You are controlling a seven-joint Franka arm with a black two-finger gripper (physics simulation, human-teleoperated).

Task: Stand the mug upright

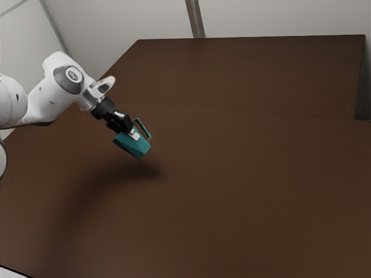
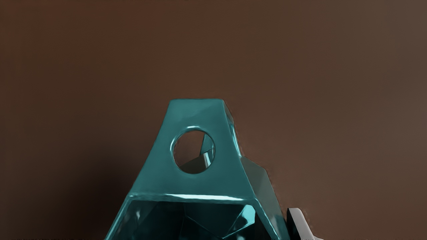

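My gripper [image 1: 133, 134] is shut on the teal mug [image 1: 132, 145], which hangs tilted above the table, its handle [image 1: 142, 128] on the upper side toward the exterior view's right. In the wrist view the mug [image 2: 200, 113] reaches out past my gripper [image 2: 213, 230], with a round hole in its near wall and a dark hollow inside. One pale fingertip [image 2: 302, 221] lies against the mug's side there; the other is hidden by the mug.
The brown table [image 1: 249, 191] extends widely under the arm, and a soft shadow of the arm and mug falls on it. Grey walls [image 1: 278, 17] stand beyond its far edge.
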